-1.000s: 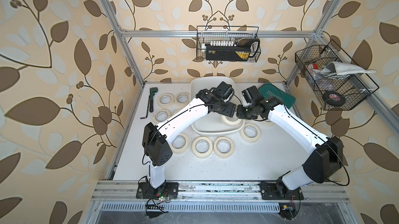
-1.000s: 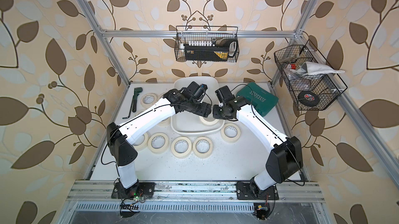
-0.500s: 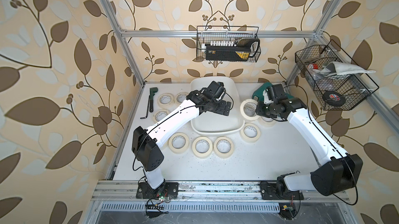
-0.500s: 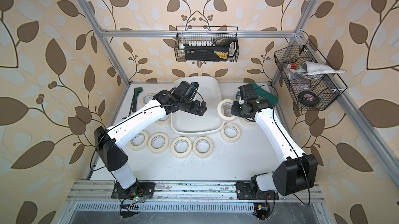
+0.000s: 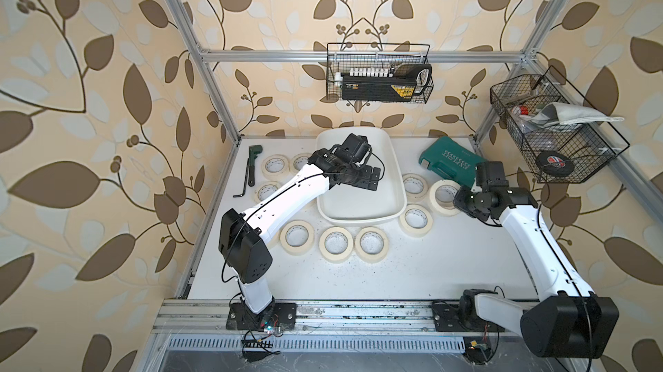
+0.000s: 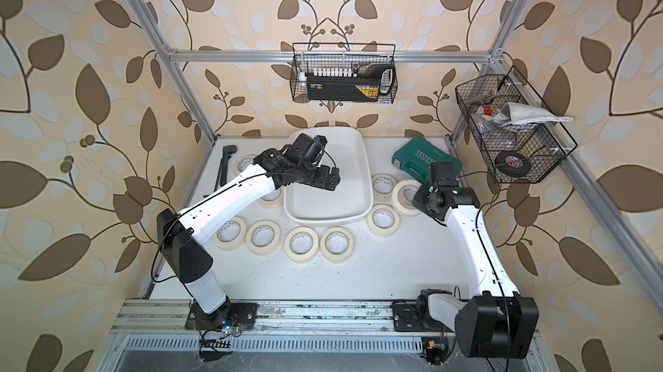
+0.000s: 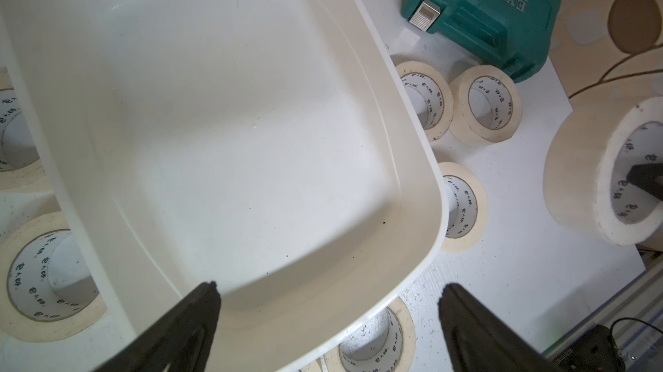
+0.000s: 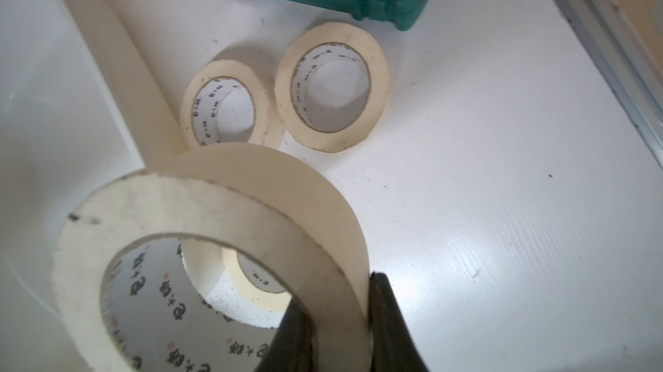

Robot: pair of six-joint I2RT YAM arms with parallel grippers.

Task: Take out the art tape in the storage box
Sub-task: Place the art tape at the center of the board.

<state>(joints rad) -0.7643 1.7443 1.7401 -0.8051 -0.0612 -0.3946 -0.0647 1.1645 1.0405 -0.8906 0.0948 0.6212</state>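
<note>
left end effector [image 7: 328, 291]: jaws spread wide, holding nothing, over large shallow white plastic storage box [image 7: 412, 158] | right end effector [image 8: 337, 289]: clamped on wall of one cream masking-tape roll [image 8: 215, 205], one finger inside the core, roll tilted, outside box, near teal plastic tool case [image 5: 452, 160] | other cream rolls [image 5: 371, 258]: flat on white tabletop [image 5: 394, 280] around box
</note>
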